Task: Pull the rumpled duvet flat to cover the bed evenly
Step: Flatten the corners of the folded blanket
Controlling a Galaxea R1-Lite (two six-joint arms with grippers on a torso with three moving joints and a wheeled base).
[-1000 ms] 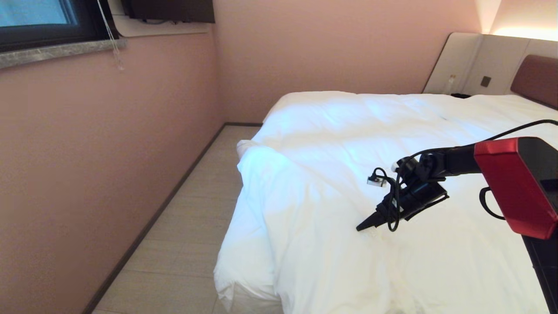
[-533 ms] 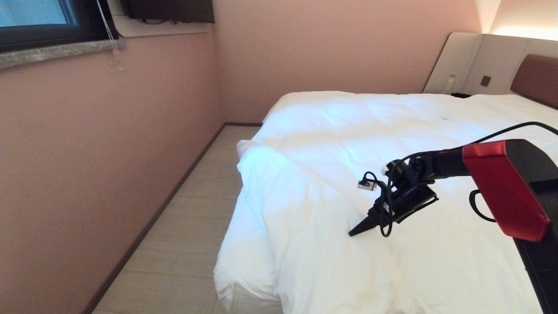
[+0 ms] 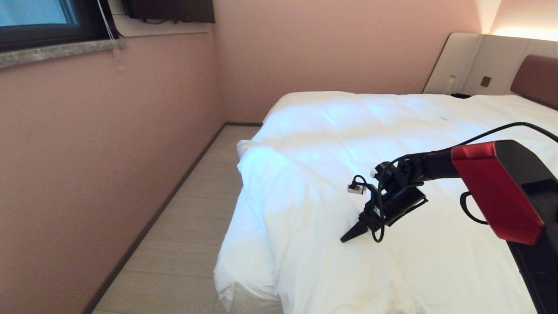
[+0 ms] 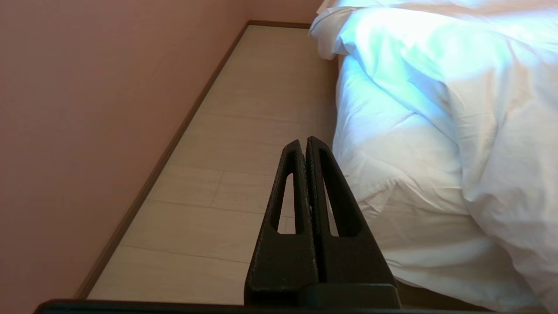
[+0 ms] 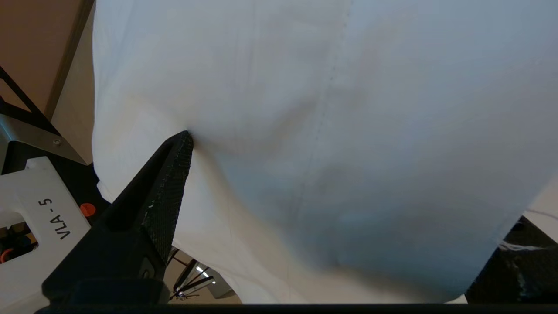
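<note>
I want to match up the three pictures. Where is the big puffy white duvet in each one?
Head view: the duvet fills the middle and right, draped over the bed, under the right hand.
Left wrist view: it fills the right side, beside the floor.
Right wrist view: it fills nearly the whole picture.
Shared landmark: the pale floor strip along the pink wall.

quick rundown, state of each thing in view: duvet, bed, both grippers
duvet: spread over the bed top, bunched and hanging unevenly at the near left corner
bed: covered by the duvet, only the headboard end showing
right gripper: jaws open, one fingertip pressing into the duvet
left gripper: jaws shut, empty, out over the floor beside the bed
</note>
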